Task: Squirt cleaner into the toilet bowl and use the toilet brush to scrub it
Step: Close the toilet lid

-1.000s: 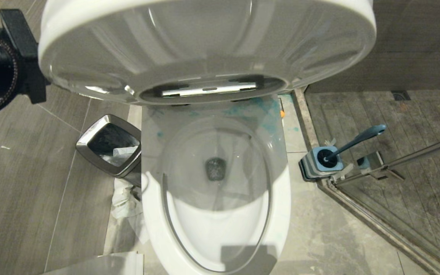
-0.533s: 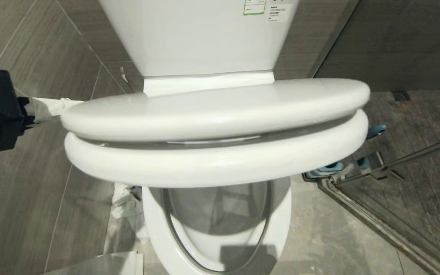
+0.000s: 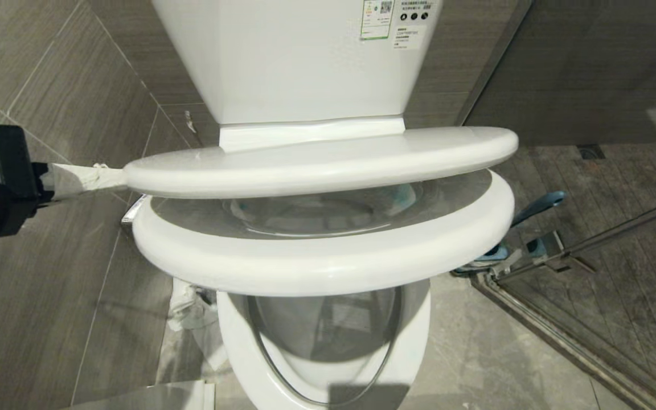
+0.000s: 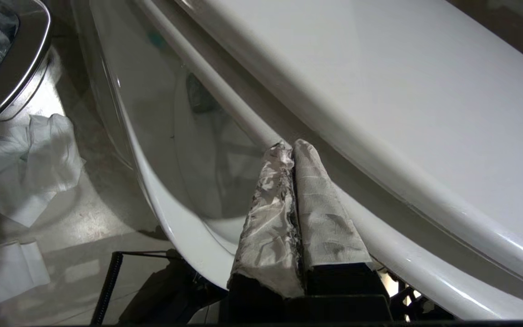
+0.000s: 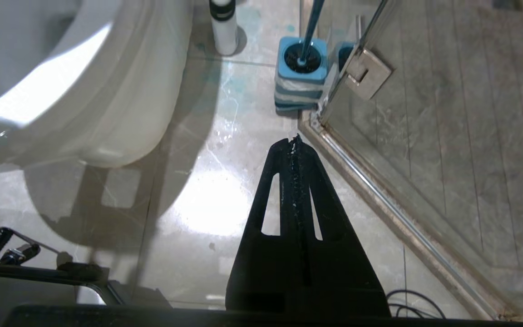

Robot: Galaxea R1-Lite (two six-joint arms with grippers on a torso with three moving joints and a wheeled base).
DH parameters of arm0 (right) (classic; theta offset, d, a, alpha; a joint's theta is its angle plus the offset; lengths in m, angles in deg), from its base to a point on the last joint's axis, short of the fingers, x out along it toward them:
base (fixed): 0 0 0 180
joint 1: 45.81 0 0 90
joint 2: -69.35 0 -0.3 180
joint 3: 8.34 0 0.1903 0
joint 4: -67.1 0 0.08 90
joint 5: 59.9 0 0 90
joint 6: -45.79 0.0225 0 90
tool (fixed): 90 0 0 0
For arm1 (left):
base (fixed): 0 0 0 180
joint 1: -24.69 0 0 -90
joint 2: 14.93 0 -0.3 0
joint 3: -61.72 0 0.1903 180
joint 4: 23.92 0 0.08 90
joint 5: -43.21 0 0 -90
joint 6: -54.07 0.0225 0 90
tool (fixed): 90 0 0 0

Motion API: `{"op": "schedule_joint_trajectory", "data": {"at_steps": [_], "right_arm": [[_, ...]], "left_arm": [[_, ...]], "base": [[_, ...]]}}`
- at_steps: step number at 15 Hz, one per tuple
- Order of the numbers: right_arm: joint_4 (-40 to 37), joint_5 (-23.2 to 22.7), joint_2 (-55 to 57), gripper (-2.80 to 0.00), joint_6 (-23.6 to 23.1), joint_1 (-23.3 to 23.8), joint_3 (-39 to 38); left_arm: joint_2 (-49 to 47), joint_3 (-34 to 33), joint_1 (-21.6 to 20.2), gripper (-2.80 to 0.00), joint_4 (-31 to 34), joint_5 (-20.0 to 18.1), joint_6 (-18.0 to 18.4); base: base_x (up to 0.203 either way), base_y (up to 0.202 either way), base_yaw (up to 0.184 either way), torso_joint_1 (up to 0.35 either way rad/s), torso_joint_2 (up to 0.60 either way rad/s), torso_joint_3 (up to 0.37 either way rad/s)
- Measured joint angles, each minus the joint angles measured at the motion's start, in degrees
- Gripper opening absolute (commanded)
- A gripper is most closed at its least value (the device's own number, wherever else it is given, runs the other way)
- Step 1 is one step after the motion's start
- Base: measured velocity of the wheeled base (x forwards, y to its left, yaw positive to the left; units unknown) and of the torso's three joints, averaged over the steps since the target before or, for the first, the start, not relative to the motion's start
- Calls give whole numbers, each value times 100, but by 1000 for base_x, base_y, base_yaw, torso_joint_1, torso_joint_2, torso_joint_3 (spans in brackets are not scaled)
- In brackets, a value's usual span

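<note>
The toilet bowl (image 3: 231, 336) shows only at its front, since the white seat (image 3: 328, 267) and lid (image 3: 316, 165) hang half lowered over it, the lid a little higher. My left gripper (image 3: 120, 176), its fingers (image 4: 316, 213) wrapped in white, is shut and empty, its tips against the lid's left edge. The toilet brush handle (image 3: 538, 206) sticks out right of the seat, standing in its striped base (image 5: 300, 75). The cleaner bottle (image 5: 223, 27) stands on the floor by the bowl, its top cut off. My right gripper (image 5: 294, 140) hangs shut over the floor.
A steel-rimmed waste bin (image 4: 12, 68) stands left of the toilet with crumpled paper (image 4: 30, 168) on the floor beside it. The cistern (image 3: 299, 57) rises behind. A glass shower door with hinge (image 5: 366, 72) and metal threshold (image 5: 402, 218) borders the right.
Lid and seat have swung down from upright, covering most of the open bowl; in the last half second the seat dropped a little below the lid. My left gripper followed the lid's edge.
</note>
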Motion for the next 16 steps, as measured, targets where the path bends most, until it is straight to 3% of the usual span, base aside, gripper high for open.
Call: {"op": "schedule_joint_trajectory", "data": {"at_steps": [7,12,16], "right_arm": [[-5,1,0,-280,0,0,0],[2,1,0,-280,0,0,0],[-5,1,0,-280,0,0,0]], "left_arm": [[-425,457,27,-280,-121,49,138],[-1398,2063,169,-280,-215,276,1165],[-1832,2419,645,-280,429,252,1522]], "base": [[0,0,0,0,0,22],[0,0,0,0,0,0],[0,0,0,0,0,0]]}}
